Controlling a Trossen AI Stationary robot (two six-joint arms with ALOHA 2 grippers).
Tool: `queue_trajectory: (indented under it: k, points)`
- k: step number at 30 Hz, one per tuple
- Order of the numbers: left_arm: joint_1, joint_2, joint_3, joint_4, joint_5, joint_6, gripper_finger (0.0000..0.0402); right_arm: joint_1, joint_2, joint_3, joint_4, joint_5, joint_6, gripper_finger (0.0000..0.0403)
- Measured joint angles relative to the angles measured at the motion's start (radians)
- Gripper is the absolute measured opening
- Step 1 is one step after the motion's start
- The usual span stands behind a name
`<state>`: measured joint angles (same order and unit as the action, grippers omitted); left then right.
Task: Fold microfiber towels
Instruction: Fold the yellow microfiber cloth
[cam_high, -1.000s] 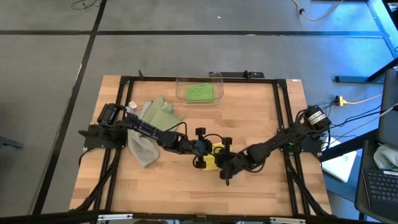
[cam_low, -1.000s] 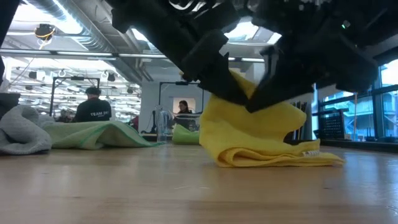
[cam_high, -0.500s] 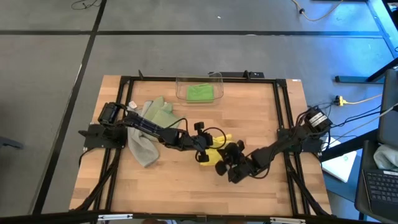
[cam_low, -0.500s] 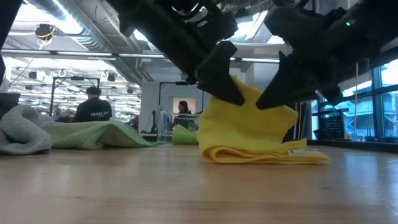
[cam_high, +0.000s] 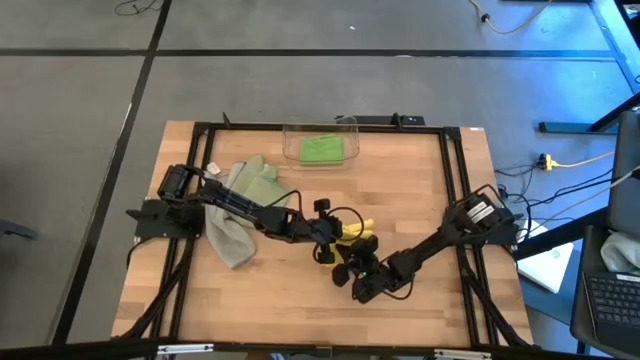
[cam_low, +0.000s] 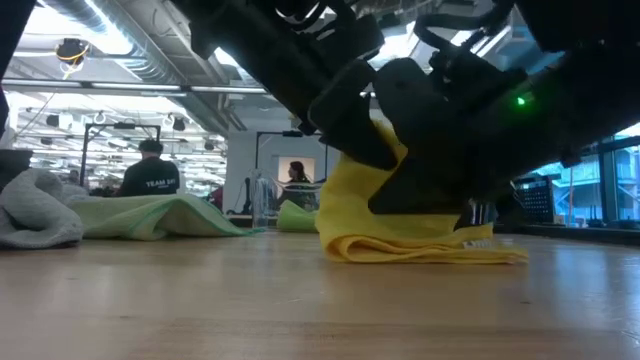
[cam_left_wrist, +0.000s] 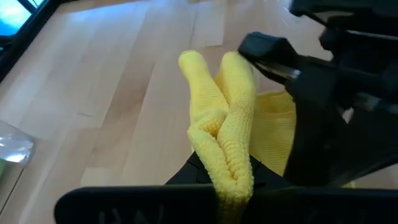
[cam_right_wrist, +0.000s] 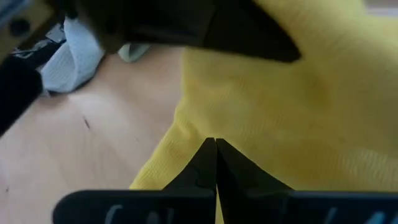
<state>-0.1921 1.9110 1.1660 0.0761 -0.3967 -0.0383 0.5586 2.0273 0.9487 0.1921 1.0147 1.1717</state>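
Four towels | yellow towel pinched by closed left claw | right claw closed, grip unclear

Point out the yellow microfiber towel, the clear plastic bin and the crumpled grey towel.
yellow microfiber towel (cam_low: 420, 245), low view, its folded lower layers.
clear plastic bin (cam_high: 292, 133), high view, its far-left rim.
crumpled grey towel (cam_high: 230, 243), high view, its middle.

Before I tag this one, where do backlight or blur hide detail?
Low view: bright ceiling lights and windows behind leave both arms as black silhouettes over the folded yellow microfiber towel. Right wrist view: that towel fills the picture, close and soft. Left wrist view: the pinched yellow fold is sharp, the other arm blurred.
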Motion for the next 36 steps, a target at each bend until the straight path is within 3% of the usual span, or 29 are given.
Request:
queue_trajectory:
  k: [10, 14, 21, 27, 36]
  points:
    - [-0.013, 0.001, 0.000, 0.034, 0.029, -0.005, 0.0000, -0.058, 0.066, 0.004, -0.001, -0.015, 0.001, 0.0002]
    - [-0.015, 0.001, 0.000, 0.036, 0.030, -0.004, 0.0000, -0.058, 0.067, 0.004, 0.000, 0.031, -0.004, 0.0002]
    - [-0.003, 0.001, -0.032, 0.045, 0.029, -0.004, 0.0000, -0.015, 0.067, 0.004, 0.027, 0.017, -0.055, 0.0003]
    - [0.012, 0.001, -0.053, 0.052, 0.032, -0.029, 0.0000, 0.003, 0.066, 0.039, 0.032, 0.118, -0.111, 0.0004]
    - [0.010, 0.001, -0.054, 0.099, 0.074, -0.033, 0.0000, -0.058, 0.066, 0.058, 0.036, 0.066, -0.187, 0.0004]
